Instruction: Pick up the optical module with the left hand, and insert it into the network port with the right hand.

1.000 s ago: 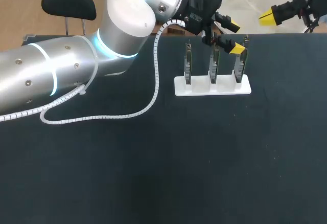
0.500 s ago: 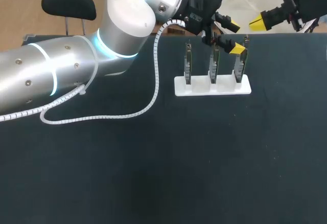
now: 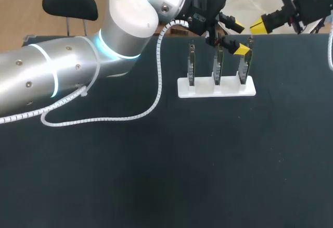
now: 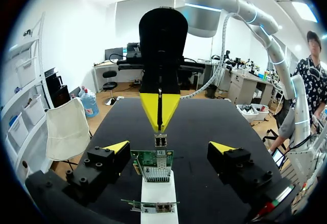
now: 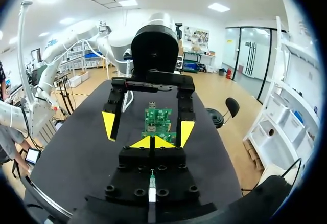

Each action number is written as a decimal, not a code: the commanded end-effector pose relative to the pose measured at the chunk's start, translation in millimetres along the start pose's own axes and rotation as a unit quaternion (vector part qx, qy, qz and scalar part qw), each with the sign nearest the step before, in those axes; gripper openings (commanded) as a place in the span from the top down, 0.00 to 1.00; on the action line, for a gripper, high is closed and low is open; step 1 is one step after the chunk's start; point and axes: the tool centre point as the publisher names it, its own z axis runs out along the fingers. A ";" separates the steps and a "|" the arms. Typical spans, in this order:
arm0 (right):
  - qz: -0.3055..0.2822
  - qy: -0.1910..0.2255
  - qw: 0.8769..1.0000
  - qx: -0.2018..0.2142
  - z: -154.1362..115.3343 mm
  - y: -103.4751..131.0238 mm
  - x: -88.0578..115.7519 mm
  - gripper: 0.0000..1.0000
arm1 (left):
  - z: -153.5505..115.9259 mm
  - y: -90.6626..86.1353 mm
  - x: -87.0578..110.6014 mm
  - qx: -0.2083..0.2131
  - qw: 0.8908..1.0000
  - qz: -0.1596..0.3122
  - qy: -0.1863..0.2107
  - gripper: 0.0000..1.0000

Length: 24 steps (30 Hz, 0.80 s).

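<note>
Black table (image 3: 156, 176) is carrying everything. Left arm (image 3: 62, 77) is reaching in over the white stand (image 3: 216, 88), which is holding three green cards (image 3: 218, 67) upright. Left gripper (image 4: 169, 147) is hanging wide open and gripping nothing, its fingers straddling a card with clear gaps on both sides. Right gripper (image 3: 257, 26) is hovering ahead of it, past the stand's far end, yellow tips pressed together; can't tell if anything's pinched. Optical module (image 4: 160, 140), a small metal block, is sitting just ahead of the left gripper, below the right gripper's tips.
</note>
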 end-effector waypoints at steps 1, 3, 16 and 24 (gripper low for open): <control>0.001 0.001 1.000 -0.002 0.5 -1.8 0.2 1.00 | -0.3 -1.5 0.6 -0.002 1.000 0.001 0.000 0.00; 0.001 0.001 1.000 -0.002 0.5 -1.7 0.2 1.00 | -0.3 -1.5 0.6 -0.002 1.000 0.001 0.000 0.00; 0.001 -0.008 1.000 0.004 1.3 -2.6 -4.5 1.00 | -0.3 -1.5 0.6 -0.002 1.000 0.001 0.000 0.00; 0.001 -0.006 1.000 0.007 -2.4 -0.5 -2.5 1.00 | -0.3 -1.5 0.6 -0.002 1.000 0.001 0.000 0.00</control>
